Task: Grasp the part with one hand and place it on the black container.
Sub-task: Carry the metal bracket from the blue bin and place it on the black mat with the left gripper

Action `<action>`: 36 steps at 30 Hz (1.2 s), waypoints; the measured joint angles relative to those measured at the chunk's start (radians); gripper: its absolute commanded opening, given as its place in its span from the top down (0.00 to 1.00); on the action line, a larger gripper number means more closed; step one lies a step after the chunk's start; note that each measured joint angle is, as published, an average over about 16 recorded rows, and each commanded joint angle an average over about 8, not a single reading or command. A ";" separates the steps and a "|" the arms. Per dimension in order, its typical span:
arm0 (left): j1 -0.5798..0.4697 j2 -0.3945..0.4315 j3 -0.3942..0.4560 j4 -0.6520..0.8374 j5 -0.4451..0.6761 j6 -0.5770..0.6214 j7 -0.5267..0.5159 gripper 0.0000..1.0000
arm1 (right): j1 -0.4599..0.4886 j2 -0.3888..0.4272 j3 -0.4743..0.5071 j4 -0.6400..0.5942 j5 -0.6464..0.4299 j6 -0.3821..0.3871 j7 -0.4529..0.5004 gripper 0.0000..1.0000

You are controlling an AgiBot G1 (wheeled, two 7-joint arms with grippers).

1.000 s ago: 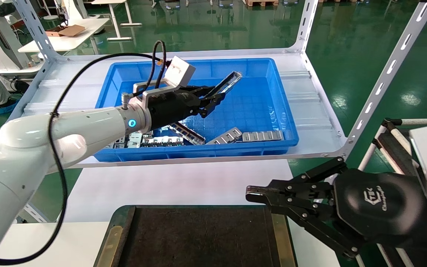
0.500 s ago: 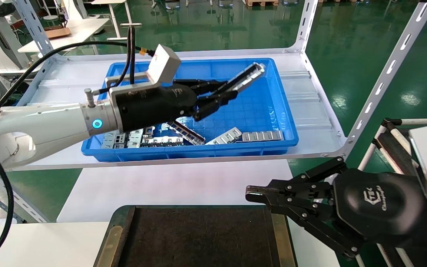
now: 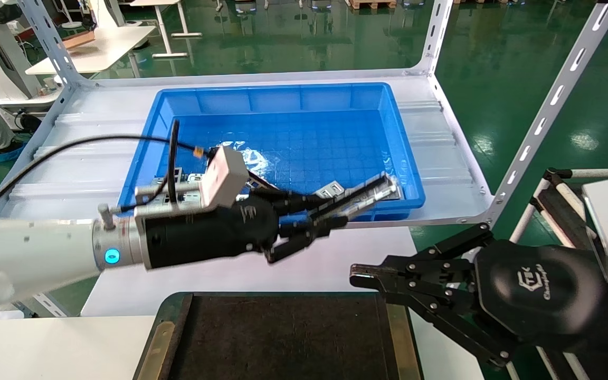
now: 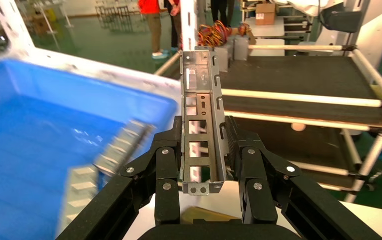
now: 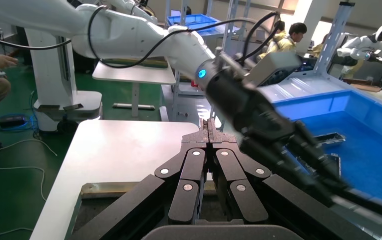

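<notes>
Nearest you, one tray (image 3: 283,338), bare. Right gripper (image 3: 359,275) parked beside it, fingers together. Left gripper (image 3: 309,224) clamps one part (image 3: 359,200) at its near end, aloft over the bin's (image 3: 283,95) front wall. Part looks stiff, light, slick metal; a mid-length grip would steady it. Several strips (image 3: 330,191) in bin.

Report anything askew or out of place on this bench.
Nothing looks damaged or spilled. The left gripper holds the part by one end, so it juts out over the blue bin's front edge. Loose strips lie jumbled inside.
</notes>
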 measured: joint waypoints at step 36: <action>0.514 0.030 0.125 -0.318 0.072 -0.795 -0.297 1.00 | 0.000 0.000 0.000 0.000 0.000 0.000 0.000 1.00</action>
